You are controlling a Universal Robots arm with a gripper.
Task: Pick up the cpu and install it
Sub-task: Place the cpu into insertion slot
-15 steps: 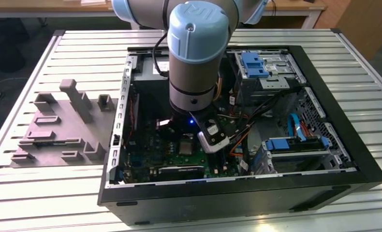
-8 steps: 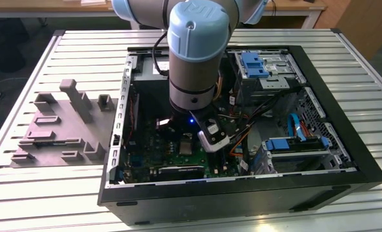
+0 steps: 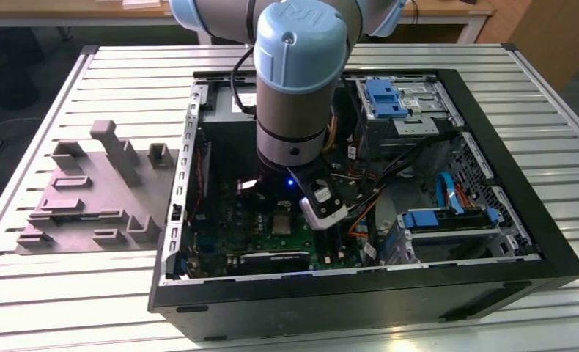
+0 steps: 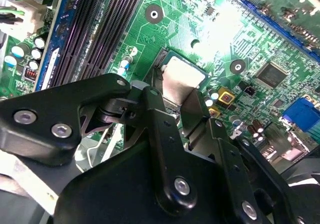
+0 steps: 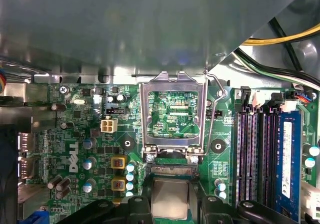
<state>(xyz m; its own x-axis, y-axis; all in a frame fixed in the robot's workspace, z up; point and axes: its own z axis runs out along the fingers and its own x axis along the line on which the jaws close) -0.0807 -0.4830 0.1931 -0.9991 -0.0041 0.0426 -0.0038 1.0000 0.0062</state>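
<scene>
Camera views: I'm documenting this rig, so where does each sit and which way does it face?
Exterior view: above the table, looking down into the open computer case; the arm shows.
First wrist view: on the wrist, facing the motherboard; the gripper shows.
Second wrist view: on the wrist, slanted along the gripper toward the motherboard.
Both wrist views share the cpu.

In the exterior view the arm [image 3: 292, 88] blocks the middle of the motherboard [image 3: 270, 238]; in both wrist views the gripper [image 4: 176, 92] covers part of the cpu [image 4: 184, 75].
</scene>
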